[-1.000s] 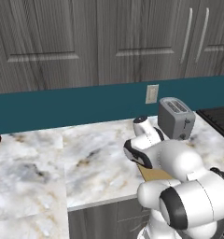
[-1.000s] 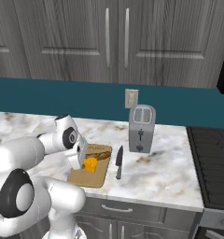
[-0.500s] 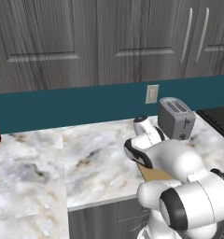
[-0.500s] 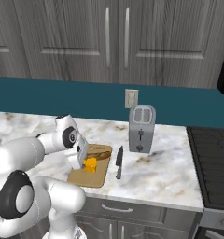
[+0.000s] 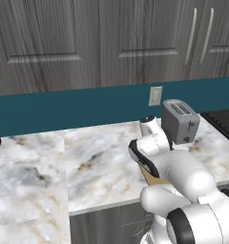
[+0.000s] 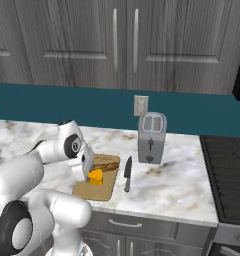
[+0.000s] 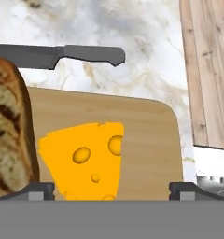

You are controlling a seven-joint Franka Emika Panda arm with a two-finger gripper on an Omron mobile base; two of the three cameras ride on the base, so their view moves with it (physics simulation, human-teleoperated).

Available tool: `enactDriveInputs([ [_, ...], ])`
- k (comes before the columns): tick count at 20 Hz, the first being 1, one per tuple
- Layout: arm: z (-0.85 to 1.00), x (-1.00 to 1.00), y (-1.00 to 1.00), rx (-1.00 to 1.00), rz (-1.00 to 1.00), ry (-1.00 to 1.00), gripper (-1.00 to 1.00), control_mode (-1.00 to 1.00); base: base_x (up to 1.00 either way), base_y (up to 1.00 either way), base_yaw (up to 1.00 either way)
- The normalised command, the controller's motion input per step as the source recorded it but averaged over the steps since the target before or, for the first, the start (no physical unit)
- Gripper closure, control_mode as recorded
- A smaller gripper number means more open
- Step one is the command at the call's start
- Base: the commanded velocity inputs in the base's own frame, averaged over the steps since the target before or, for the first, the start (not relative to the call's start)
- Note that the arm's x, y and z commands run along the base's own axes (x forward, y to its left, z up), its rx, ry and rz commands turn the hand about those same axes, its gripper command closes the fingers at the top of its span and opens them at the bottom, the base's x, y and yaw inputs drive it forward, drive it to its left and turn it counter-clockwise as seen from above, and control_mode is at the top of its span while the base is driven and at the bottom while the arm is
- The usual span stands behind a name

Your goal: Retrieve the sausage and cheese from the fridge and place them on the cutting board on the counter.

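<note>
Claw (image 7: 112, 189) spread, tips astride yellow-orange cheese wedge (image 7: 83, 161) lying on tan wooden cutting board (image 7: 146, 140). Cheese placement looks done; next: lift clear.

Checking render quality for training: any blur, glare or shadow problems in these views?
Hand view: cheese and knife sharp, no glare. Right base view: evenly lit, faint shadow beside the toaster. Left base view: arm hides most of the cutting board.

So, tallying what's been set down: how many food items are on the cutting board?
2: the cheese at the front of the cutting board, the sausage behind it. The arm may hide more.
</note>
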Motion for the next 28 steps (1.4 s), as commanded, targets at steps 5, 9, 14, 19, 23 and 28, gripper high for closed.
enactDriveInputs([
  [5, 0.29, -0.22, -0.07, 0.03, 0.01, 0.0, -1.0, -1.0, 0.0, 0.0, 0.0],
  [9, 0.28, -0.33, -0.13, 0.0, 0.17, 0.03, -1.0, -1.0, 0.0, 0.0, 0.0],
  [14, 0.23, -0.37, -0.1, 0.0, 0.29, 0.01, -1.0, -1.0, 0.0, 0.0, 0.0],
  [19, 0.16, -0.35, -0.03, 0.0, 0.5, 0.04, -1.0, -1.0, 0.0, 0.0, 0.0],
  [23, 0.16, -0.41, 0.03, -0.05, 0.61, 0.06, -1.0, -1.0, 0.0, 0.0, 0.0],
  [28, 0.16, -0.47, 0.06, 0.0, 0.46, 0.02, -1.0, -1.0, 0.0, 0.0, 0.0],
])
